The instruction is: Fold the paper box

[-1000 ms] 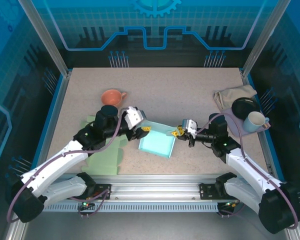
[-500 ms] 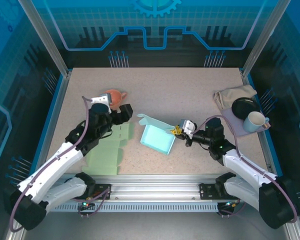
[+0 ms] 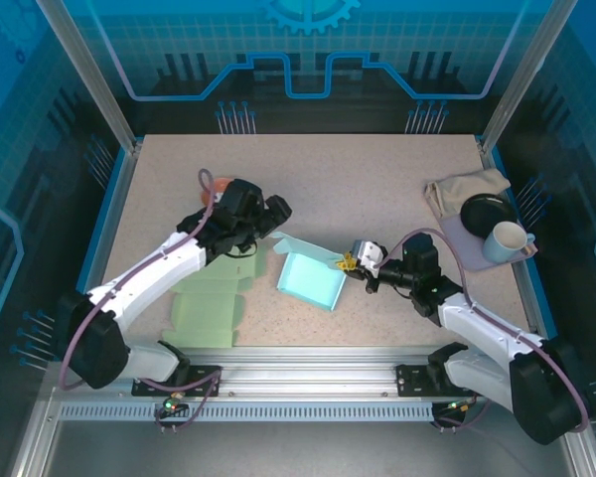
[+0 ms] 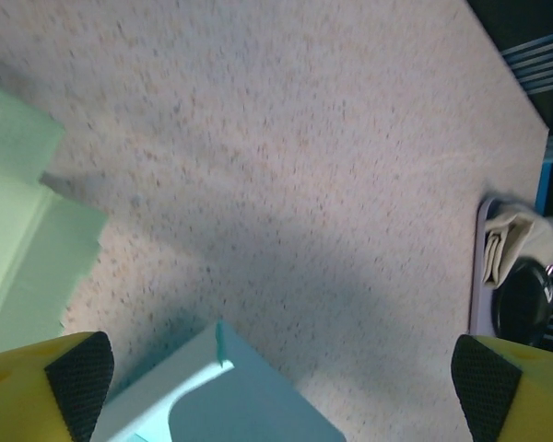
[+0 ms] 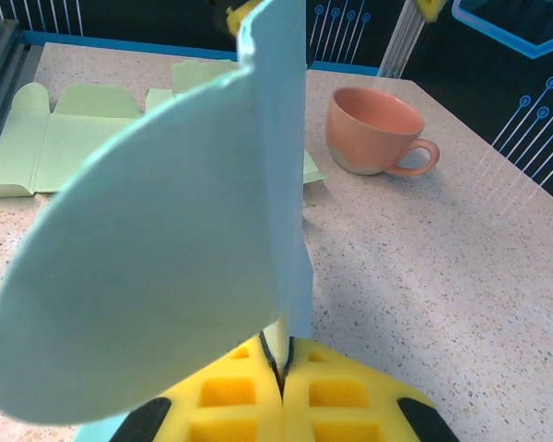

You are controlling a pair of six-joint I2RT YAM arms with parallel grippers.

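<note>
**Top view.** The paper box (image 3: pixel 311 282) sits mid-table (image 3: pixel 377 179) between the arms, open face up. I judge its long axis to run left to right, with the right end slightly nearer the bases. The right gripper (image 3: pixel 349 263) pinches the box's far right corner. The left gripper (image 3: pixel 276 210) is spread wide just beyond the far left corner and holds nothing.

**Left wrist view.** One box corner lies below, between the parted fingers (image 4: pixel 78 368). A flat green sheet (image 4: pixel 18 212) lies to one side.

**Right wrist view.** The fingers are pressed together on an end flap (image 5: pixel 166 304), which stands on edge and bows sideways. A cup (image 5: pixel 373 131) stands beyond.

**Handling.** I would keep the right pinch steady as an anchor. I would then lower the left jaws over the loose far-left flap and bend it along its crease, without crushing the wall.
</note>
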